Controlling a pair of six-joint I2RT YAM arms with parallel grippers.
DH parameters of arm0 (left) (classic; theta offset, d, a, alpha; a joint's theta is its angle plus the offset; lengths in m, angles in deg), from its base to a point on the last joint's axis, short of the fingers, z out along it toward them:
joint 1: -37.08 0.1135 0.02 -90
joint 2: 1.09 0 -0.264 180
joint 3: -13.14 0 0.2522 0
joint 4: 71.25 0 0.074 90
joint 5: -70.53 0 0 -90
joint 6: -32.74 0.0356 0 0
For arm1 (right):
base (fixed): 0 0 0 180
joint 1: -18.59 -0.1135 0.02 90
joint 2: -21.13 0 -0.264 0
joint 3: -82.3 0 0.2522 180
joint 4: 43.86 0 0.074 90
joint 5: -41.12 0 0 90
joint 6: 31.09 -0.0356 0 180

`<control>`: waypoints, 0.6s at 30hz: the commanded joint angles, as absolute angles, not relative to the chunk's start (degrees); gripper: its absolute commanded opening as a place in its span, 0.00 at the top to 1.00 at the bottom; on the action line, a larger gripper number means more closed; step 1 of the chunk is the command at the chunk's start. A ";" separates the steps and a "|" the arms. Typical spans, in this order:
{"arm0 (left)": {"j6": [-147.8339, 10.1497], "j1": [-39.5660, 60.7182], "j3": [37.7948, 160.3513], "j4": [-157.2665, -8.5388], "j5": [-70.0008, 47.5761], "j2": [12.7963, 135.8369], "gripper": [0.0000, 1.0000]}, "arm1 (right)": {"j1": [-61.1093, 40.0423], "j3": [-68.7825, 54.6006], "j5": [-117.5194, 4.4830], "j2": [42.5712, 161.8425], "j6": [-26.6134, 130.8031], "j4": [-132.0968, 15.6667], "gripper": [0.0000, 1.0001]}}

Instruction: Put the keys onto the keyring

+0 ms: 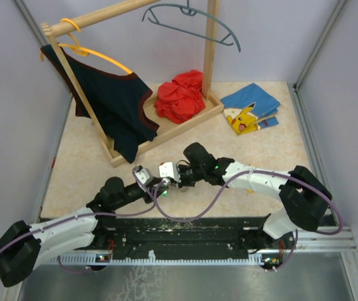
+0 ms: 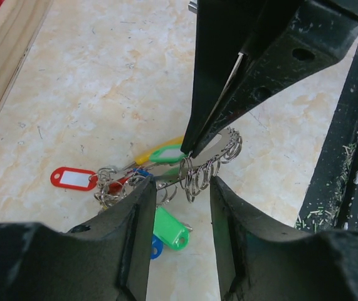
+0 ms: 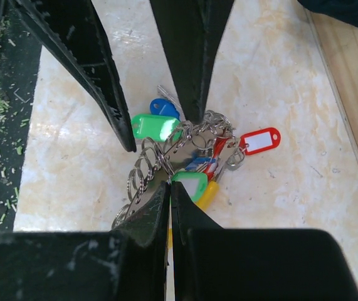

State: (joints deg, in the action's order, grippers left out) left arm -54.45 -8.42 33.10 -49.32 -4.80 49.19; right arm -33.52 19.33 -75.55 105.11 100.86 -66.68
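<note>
The keyring [image 2: 209,162] is a silvery bunch of small rings, lifted just above the table, also in the right wrist view [image 3: 147,166]. The keys [image 2: 122,179] hang from it above the table, with a red tag [image 2: 72,177], green tags [image 2: 170,229] and yellow and blue tags. In the right wrist view the keys [image 3: 213,150] hang just past my fingertips. My right gripper [image 3: 170,184] is shut on the keyring's edge. My left gripper [image 2: 182,183] is open, its jaws either side of the rings without touching them. Both grippers meet at the table's near middle [image 1: 164,183].
A wooden clothes rack [image 1: 166,128] stands at the back with a dark shirt [image 1: 113,100] on an orange hanger, a red cloth [image 1: 180,95] on its base and a grey-blue hanger [image 1: 191,22]. A folded blue cloth [image 1: 251,108] lies back right. A black rail [image 1: 185,232] runs along the near edge.
</note>
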 commanded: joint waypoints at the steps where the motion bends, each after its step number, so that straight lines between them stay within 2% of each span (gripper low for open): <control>1: -58.59 -8.35 30.84 -44.85 -6.83 46.18 0.56 | -34.23 17.00 -72.10 102.89 100.38 -61.68 1.00; 5: -58.20 -8.36 32.58 -45.39 -5.74 48.33 0.61 | -34.23 17.04 -73.08 102.91 99.98 -61.59 1.00; 18: -55.68 -8.31 38.19 -47.54 -3.15 56.48 0.66 | -34.23 16.25 -74.53 103.72 99.77 -63.40 1.00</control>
